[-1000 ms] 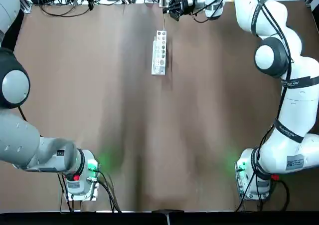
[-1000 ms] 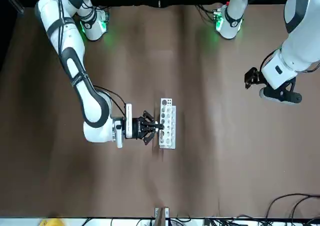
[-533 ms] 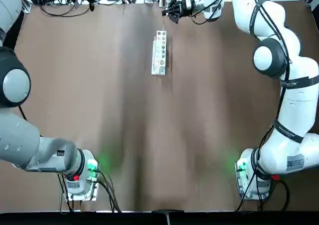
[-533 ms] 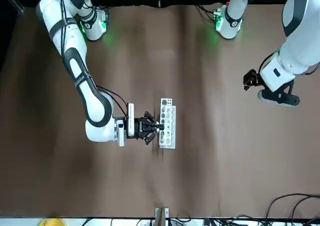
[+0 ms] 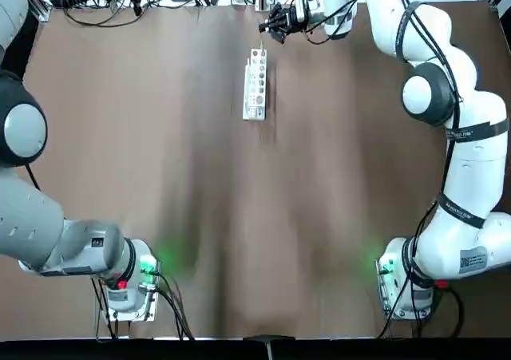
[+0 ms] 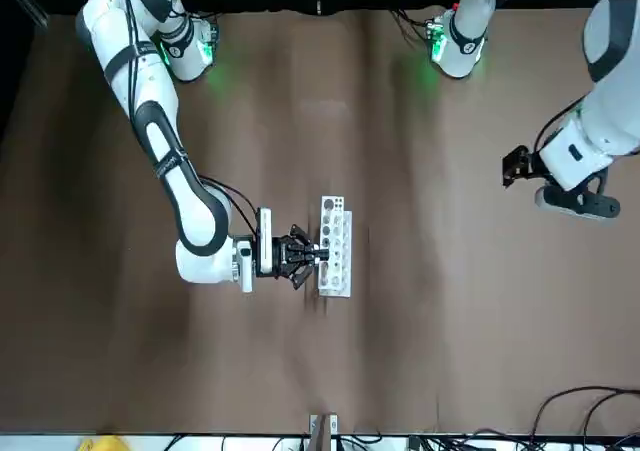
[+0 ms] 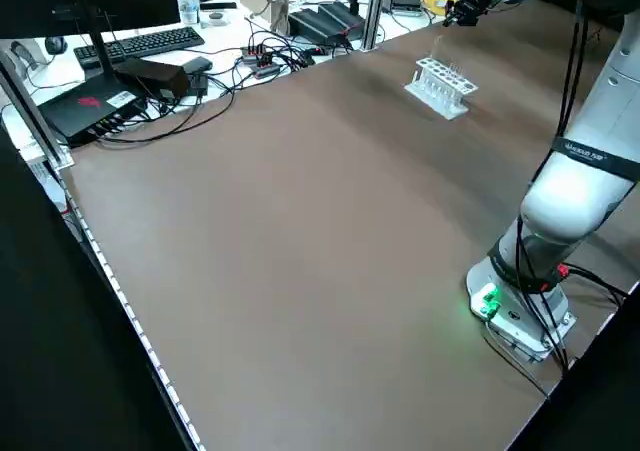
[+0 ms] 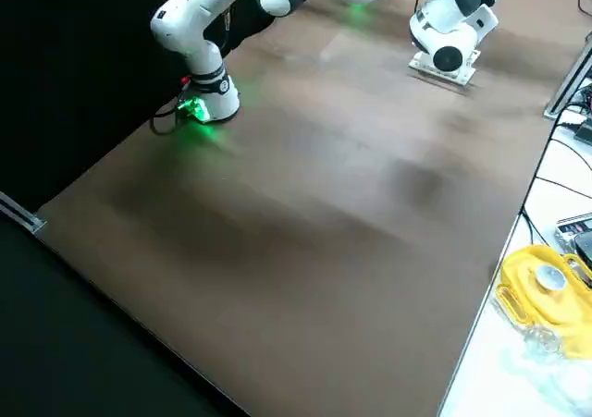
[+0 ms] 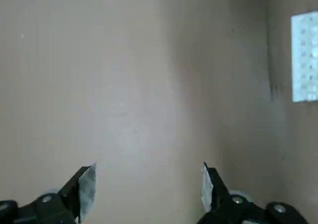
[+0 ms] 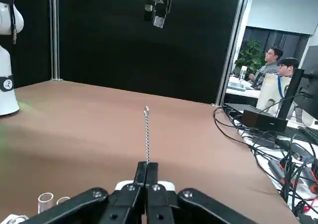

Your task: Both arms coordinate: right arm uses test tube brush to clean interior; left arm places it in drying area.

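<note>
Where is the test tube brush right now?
The test tube brush is pinched in the right gripper, held above the table just beside the white rack.

We are noting a brown table point(image 7: 280, 221), black curtain point(image 10: 149, 40), cluttered desk point(image 7: 150, 56) holding keyboard point(image 7: 135, 43), two people point(image 10: 276, 60) sitting.

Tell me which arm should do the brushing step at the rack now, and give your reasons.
Right. The right gripper is shut on the test tube brush and sits beside the far end of the rack. The left gripper is open, holds nothing, and hangs well off to the side.
</note>
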You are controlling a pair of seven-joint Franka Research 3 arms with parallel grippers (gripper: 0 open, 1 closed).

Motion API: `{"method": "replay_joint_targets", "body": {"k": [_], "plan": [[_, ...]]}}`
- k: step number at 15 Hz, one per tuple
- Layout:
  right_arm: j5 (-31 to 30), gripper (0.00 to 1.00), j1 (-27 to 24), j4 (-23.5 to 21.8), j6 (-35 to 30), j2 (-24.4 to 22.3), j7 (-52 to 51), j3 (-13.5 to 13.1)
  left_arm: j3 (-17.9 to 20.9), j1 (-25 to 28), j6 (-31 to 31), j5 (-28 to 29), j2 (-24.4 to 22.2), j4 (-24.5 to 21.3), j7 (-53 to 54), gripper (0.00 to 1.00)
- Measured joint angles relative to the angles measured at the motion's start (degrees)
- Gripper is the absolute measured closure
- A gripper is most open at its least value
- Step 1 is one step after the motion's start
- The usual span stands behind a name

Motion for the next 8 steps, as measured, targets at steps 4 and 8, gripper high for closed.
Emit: {"method": "replay_joint_targets", "body": {"k": [4, 8], "plan": [[0.0, 0.98, 0.0, 0.2, 0.0, 0.0, 0.0, -0.1, 0.0, 0.7, -0.8, -1.0, 0.0, 0.0, 13.2, 0.0], [0.1, 0.98, 0.0, 0.8, 0.0, -0.5, 1.7, -0.1, 0.0, 1.2, -1.8, -2.2, 0.1, 0.0, 23.4, 0.0]]}}
